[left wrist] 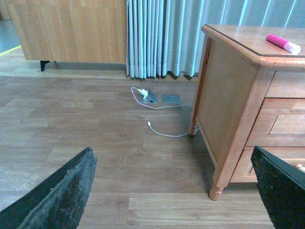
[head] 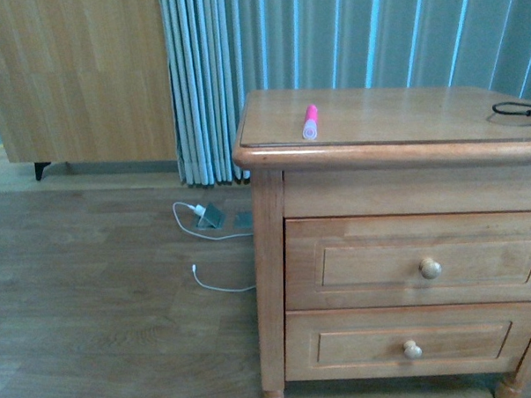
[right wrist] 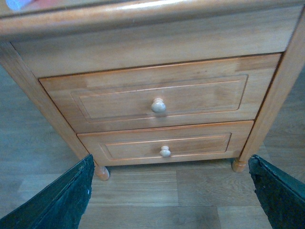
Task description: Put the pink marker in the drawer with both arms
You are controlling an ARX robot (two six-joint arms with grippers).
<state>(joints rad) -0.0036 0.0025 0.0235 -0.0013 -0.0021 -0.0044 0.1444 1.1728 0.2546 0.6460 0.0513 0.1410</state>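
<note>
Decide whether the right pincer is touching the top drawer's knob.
Apart. The right wrist view shows the right pincer open, well short of the drawer, with bare floor between its fingers and the knob.

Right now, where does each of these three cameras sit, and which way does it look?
Front view: on the robot's body, facing the dresser with the pink marker on top; no arm shows.
Left wrist view: on the left arm, looking past the dresser's side towards the curtain; the open left gripper shows.
Right wrist view: on the right arm, facing the shut drawer and the lower drawer; the open right gripper shows.
Shared: front and left wrist views both show the marker and the white cable.
</note>
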